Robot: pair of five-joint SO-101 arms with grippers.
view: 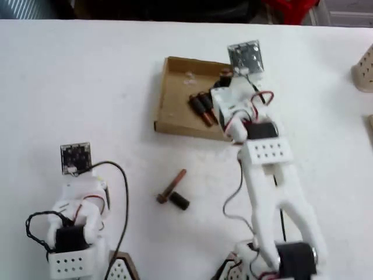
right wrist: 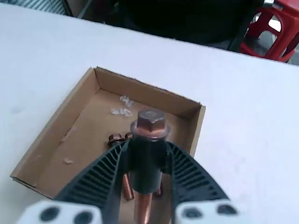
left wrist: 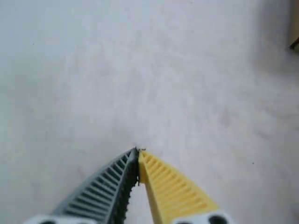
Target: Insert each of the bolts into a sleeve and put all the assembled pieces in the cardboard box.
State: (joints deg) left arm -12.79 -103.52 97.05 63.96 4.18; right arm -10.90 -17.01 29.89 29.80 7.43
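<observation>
While right jaws clamp one sleeved bolt [right wrist: 147, 151], the cardboard box [right wrist: 79, 140] holds others.

Open table [view: 87, 76] left of box [view: 161, 96]: free approach. Right arm [view: 265, 154] overhangs box's right side, blocks entry there. Right gripper [right wrist: 147, 148], clamped on bolt-in-sleeve, above box floor. Pieces [view: 201, 107] lie just beside it; floor near left wall open. Loose bolt [view: 175, 182] and sleeve [view: 179, 202] between arms, room all round. Left gripper [left wrist: 138, 161], fingers together, over bare table.
</observation>
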